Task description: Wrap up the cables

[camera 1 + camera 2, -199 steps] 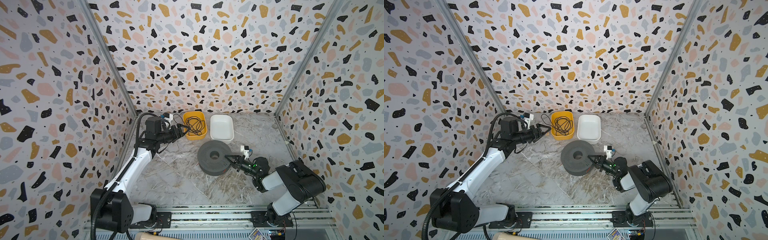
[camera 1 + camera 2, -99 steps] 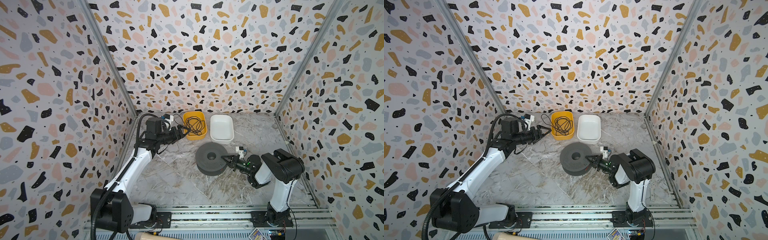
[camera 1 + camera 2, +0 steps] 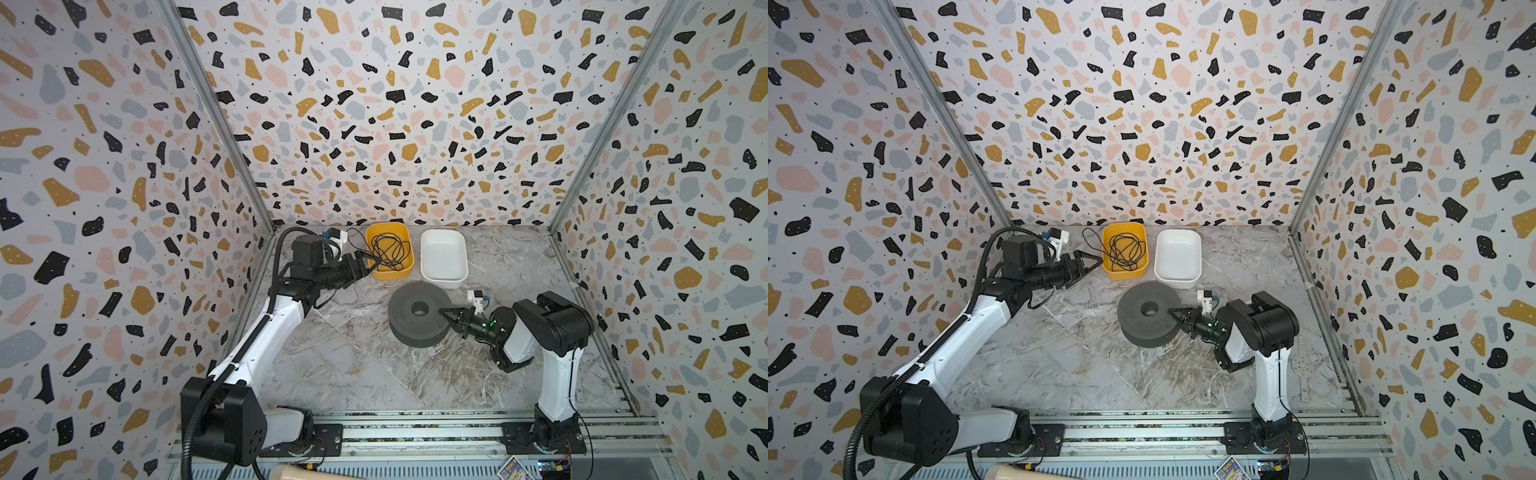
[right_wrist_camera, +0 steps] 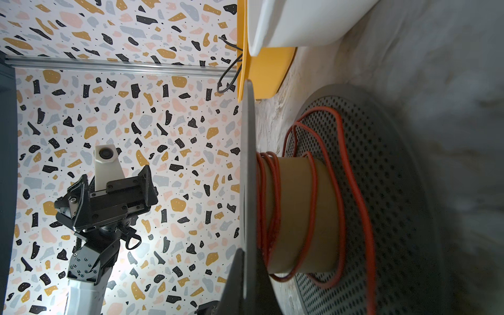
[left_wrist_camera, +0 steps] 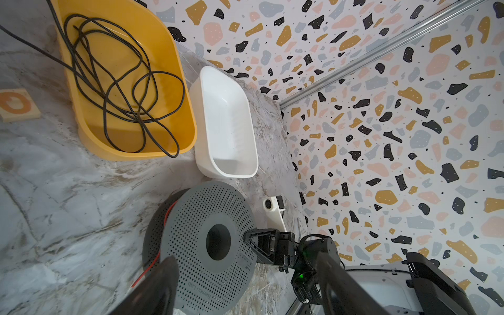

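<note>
We see the red-orange wire (image 4: 314, 204) looped loosely around the tan core of the grey spool (image 3: 405, 320), with some coils slack on its lower flange. The spool lies flat just in front of the white tub (image 3: 442, 282). The right gripper (image 3: 448, 312) is clamped on the upper flange's rim. The left gripper (image 3: 368, 262) hangs wide open and empty beside the yellow tub (image 3: 392, 273), which holds 1 black wire (image 3: 388, 249).

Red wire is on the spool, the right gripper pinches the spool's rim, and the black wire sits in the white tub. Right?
Not quite: the black wire lies in the yellow tub; the white tub holds nothing, as the left wrist view shows. The red wire is on the spool, and the right gripper pinches its rim.
</note>
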{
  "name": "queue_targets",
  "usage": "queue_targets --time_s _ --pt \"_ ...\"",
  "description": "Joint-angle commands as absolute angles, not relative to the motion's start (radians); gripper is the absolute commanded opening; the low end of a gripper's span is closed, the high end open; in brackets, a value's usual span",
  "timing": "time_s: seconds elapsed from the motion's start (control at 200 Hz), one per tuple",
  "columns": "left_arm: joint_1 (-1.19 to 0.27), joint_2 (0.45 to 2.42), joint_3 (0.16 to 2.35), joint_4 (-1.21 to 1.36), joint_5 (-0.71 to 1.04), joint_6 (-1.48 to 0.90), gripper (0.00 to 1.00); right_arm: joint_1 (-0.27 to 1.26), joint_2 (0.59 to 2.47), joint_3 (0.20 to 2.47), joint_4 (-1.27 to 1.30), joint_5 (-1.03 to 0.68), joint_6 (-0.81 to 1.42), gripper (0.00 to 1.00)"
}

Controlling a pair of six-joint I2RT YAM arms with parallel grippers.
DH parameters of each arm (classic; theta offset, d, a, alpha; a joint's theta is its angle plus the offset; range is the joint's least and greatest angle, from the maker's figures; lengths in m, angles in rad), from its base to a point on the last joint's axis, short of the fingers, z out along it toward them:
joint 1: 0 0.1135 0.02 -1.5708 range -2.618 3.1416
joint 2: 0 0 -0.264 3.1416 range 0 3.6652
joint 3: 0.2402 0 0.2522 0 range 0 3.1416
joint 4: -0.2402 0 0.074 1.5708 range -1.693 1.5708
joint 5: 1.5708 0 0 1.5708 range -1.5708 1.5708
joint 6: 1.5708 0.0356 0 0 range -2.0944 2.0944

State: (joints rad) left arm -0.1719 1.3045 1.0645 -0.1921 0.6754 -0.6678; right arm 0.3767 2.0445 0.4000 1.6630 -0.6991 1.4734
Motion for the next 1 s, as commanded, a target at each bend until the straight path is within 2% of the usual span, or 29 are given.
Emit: queue_targets --time_s 0.0,0.155,0.22,0.275,0.3,0.325,0.37,0.586,0.751,0.831,0.996 --pt "-0.168 1.277 1.076 -0.17 0.701 -0.651 0.8 0.371 2.057 0.398 1.876 -0.675 1.427 0.04" --pt "-0.168 1.278 1.072 -0.172 0.701 -0.649 0.8 0.361 2.05 0.38 1.876 -0.673 1.418 0.13" --pt "-0.168 1.276 1.072 -0.17 0.701 -0.649 0.8 0.355 2.036 0.367 1.875 -0.675 1.414 0.27" --pt "-0.168 1.275 1.072 -0.168 0.697 -0.649 0.8 0.347 2.021 0.351 1.875 -0.672 1.41 0.49" --pt "-0.168 1.276 1.072 -0.169 0.697 -0.649 0.8 0.344 2.014 0.343 1.872 -0.67 1.409 0.7" --pt "-0.169 1.277 1.074 -0.169 0.696 -0.649 0.8 0.338 2.008 0.335 1.869 -0.669 1.405 0.84" --pt "-0.168 1.278 1.075 -0.172 0.696 -0.649 0.8 0.331 1.995 0.317 1.874 -0.662 1.399 1.0" --pt "-0.168 1.292 1.078 -0.179 0.678 -0.64 0.81 0.285 1.872 0.259 1.756 -0.678 1.339 0.99" --pt "-0.168 1.306 1.099 -0.205 0.65 -0.613 0.81 0.239 1.682 0.229 1.557 -0.709 1.261 0.99" --pt "-0.169 1.317 1.117 -0.242 0.604 -0.577 0.81 0.211 1.546 0.245 1.347 -0.712 1.179 0.99" --pt "-0.167 1.324 1.095 -0.241 0.532 -0.527 0.81 0.189 1.241 0.418 0.652 -0.615 0.842 0.99"
